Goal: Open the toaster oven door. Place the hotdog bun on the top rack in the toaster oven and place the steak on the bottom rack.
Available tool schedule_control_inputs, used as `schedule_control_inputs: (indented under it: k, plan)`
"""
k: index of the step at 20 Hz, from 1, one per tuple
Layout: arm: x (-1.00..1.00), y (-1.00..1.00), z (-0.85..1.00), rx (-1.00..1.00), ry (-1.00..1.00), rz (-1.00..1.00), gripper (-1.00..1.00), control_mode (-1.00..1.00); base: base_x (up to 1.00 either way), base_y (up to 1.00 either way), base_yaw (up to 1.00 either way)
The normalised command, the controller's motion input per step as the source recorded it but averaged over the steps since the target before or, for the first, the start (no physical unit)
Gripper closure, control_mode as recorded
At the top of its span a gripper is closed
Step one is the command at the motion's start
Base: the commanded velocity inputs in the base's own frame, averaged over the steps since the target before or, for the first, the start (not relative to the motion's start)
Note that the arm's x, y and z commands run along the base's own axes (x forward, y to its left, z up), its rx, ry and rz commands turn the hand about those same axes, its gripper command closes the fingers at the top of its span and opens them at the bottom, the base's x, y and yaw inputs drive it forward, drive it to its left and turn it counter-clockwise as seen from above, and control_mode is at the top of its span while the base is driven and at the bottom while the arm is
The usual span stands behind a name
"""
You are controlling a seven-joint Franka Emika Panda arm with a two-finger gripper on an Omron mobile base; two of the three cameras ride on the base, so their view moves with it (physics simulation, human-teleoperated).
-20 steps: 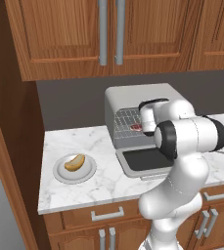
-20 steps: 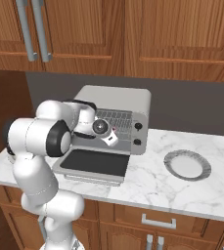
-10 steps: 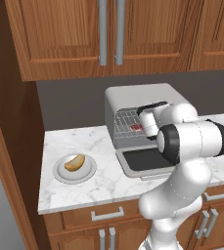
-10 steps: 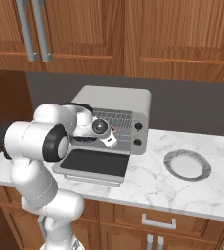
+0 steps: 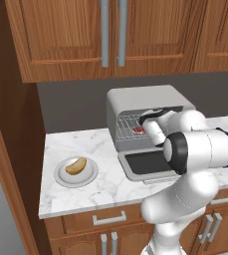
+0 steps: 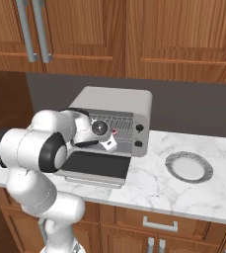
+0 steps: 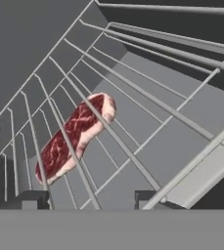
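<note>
The arm has edged back from the oven (image 5: 150,117); the gripper (image 7: 89,197), open and empty, faces the steak (image 7: 74,136) lying lengthwise ahead inside.

— Seen on the marble counter (image 6: 149,185)?
— Grey toaster oven (image 6: 115,104), toaster oven door (image 6: 95,165) folded down flat, white arm (image 6: 60,136) reaching into the opening.
— And rightward?
— Round grey plate (image 6: 189,166), well apart.
</note>
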Motion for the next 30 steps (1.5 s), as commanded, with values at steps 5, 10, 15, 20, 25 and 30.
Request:
schedule_control_inputs:
  k: [5,10,15,20,25,30]
  plan:
    - [-0.36,0.05,-0.41,0.0,0.06,0.0,1.0,-1.0,0.0,0.0,0.0]
    - [-0.42,0.04,-0.42,0.0,0.05,0.0,1.0,-1.0,0.0,0.0,0.0]
    - [-0.5,0.06,-0.44,-0.01,0.05,0.0,1.0,-1.0,0.0,0.0,0.0]
    - [-0.5,0.07,-0.44,-0.02,0.05,0.0,1.0,-1.0,0.0,0.0,0.0]
    - [-0.47,0.07,-0.41,-0.03,0.07,0.0,1.0,-1.0,0.0,0.0,0.0]
    - [-0.46,0.08,-0.4,-0.03,0.08,0.0,1.0,-1.0,0.0,0.0,0.0]
